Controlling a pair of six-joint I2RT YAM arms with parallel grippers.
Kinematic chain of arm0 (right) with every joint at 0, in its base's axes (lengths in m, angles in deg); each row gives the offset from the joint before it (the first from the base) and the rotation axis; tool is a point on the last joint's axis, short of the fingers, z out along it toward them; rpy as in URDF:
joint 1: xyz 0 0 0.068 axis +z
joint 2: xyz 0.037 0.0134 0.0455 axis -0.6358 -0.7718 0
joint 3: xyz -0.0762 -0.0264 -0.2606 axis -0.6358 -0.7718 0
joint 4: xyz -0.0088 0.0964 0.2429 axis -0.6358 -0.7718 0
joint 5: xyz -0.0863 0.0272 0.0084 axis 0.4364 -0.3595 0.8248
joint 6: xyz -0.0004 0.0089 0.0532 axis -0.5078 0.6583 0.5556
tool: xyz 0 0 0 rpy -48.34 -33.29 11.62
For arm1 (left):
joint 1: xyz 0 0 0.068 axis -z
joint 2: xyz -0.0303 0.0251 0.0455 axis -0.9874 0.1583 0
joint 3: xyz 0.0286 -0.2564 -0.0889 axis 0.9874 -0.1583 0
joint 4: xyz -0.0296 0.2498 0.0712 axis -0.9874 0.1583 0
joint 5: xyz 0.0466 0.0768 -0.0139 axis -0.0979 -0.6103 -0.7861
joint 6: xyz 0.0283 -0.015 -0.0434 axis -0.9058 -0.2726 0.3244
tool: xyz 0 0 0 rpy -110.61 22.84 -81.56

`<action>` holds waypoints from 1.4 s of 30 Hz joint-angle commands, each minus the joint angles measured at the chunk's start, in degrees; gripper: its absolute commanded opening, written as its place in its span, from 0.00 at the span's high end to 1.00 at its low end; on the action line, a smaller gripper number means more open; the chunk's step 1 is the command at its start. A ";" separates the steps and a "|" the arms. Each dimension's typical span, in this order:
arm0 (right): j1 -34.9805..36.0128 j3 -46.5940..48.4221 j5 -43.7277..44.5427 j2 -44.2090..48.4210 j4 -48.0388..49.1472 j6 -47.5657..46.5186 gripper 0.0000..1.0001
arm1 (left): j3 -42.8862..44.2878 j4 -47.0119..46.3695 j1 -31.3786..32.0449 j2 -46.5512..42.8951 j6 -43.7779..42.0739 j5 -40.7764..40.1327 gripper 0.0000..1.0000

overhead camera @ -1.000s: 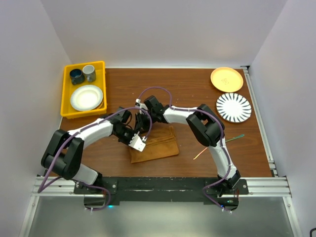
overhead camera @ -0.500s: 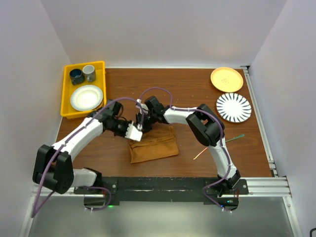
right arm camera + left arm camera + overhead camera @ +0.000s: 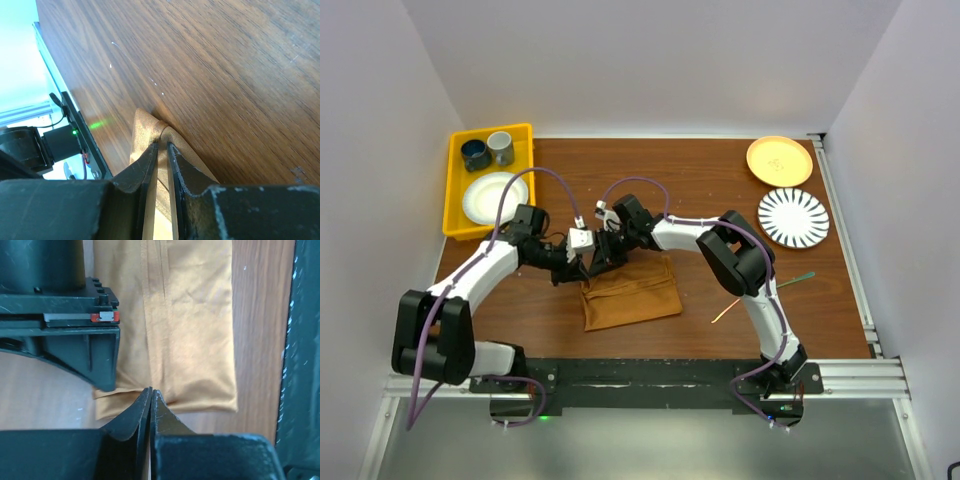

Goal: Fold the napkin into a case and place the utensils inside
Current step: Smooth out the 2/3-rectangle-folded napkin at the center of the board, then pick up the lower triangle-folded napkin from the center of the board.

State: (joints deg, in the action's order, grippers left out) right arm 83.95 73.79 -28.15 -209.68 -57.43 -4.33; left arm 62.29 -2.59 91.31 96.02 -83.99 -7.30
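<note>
**Cloth, wood grain, plastic and metal**

The napkin [image 3: 630, 292] is rust-brown woven cloth with a soft satin sheen, creased along its stitched hems. The table [image 3: 720, 180] has a dark wood-grain top, smooth and faintly glossy, with a few pale scratches. The left gripper [image 3: 151, 392] and the right gripper [image 3: 162, 147] are matt black plastic, finely scuffed. At the table's far left corner, the tray [image 3: 451, 190] is bright yellow plastic, and the white plate [image 3: 495, 197] in it looks glazed. Near the table's right edge, the utensils [image 3: 796, 279] are thin, orange and green sticks.
</note>
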 commanded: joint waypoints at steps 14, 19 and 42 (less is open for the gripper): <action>0.09 -0.02 2.44 -1.59 -1.70 -0.47 0.80 | -3.94 -13.52 1.71 5.73 6.31 -1.65 0.98; 0.00 -0.02 2.62 -1.77 -1.70 -0.39 0.80 | -5.88 -15.89 3.47 5.38 5.95 -4.28 0.98; -8.07 -1.95 -1.51 12.88 -4.95 -7.94 0.51 | -5.53 -9.83 4.18 11.09 -0.46 -12.64 1.00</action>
State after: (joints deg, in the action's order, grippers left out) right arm 81.48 73.39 -29.36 -206.83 -59.42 -6.51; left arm 57.00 -15.14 95.55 105.45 -81.96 -16.76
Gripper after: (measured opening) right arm 0.453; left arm 0.013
